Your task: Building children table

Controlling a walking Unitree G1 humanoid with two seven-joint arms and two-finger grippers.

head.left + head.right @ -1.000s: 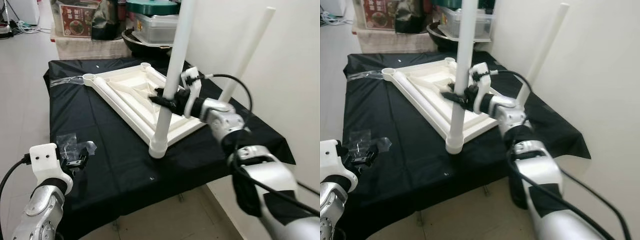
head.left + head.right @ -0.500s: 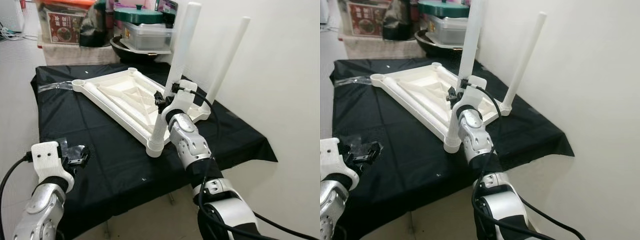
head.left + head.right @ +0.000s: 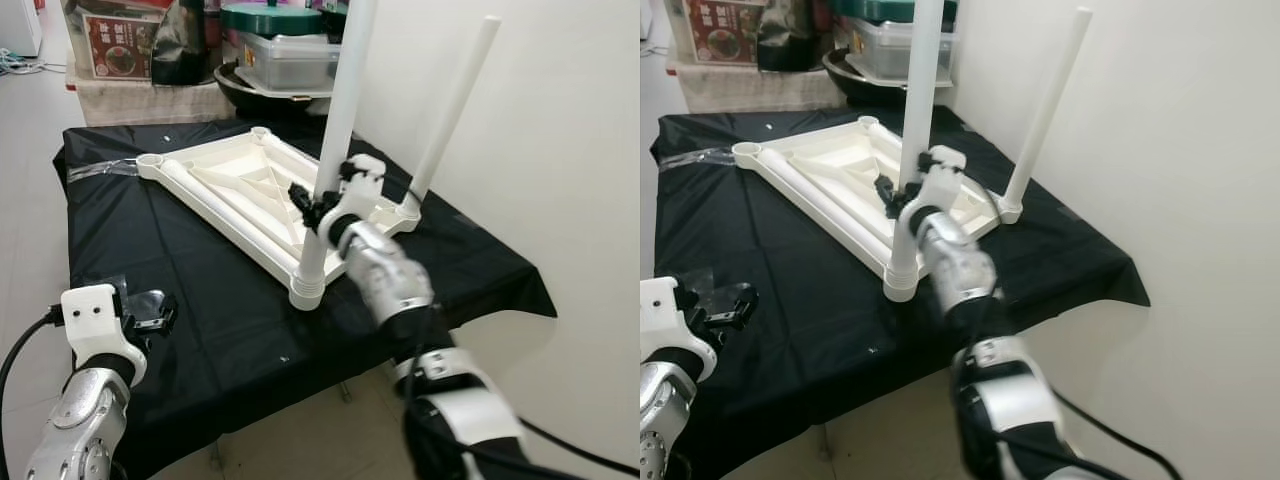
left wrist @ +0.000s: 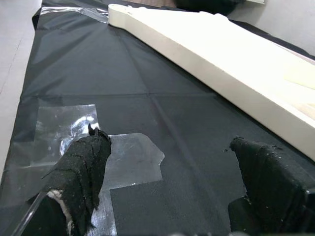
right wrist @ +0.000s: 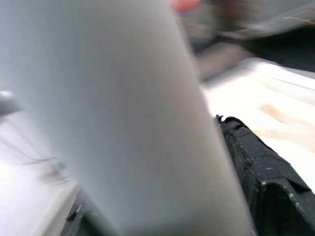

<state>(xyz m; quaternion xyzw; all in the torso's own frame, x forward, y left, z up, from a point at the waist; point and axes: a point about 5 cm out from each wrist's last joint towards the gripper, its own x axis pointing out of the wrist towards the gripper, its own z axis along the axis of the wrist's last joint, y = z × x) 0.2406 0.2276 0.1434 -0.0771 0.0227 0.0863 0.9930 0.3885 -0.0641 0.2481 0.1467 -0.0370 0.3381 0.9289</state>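
Left eye view: inverted white plastic tabletop (image 3: 240,185) lies underside up on the counter (image 3: 200,310), which is draped in black cloth. Two white legs stand in corner sockets: the near leg (image 3: 335,130) at the front corner, the far leg (image 3: 455,100) by the wall. Two further corner sockets, at the back of the tabletop, appear unfilled.

Right end effector (image 3: 318,205) is closed around the near leg, low on the shaft and above its socket (image 3: 306,290). Left end effector (image 4: 172,182) hovers with fingers spread wide over the cloth beside a clear plastic wrapper (image 4: 93,142), holding nothing.

Assessment: legs appear to be hollow moulded plastic, light and stiff, with a smooth round surface liable to slip or rotate in a two-finger grip. A low hold limits leverage; pressing along the axis should seat the leg. Side force risks tipping the light tabletop or sliding it on the cloth.
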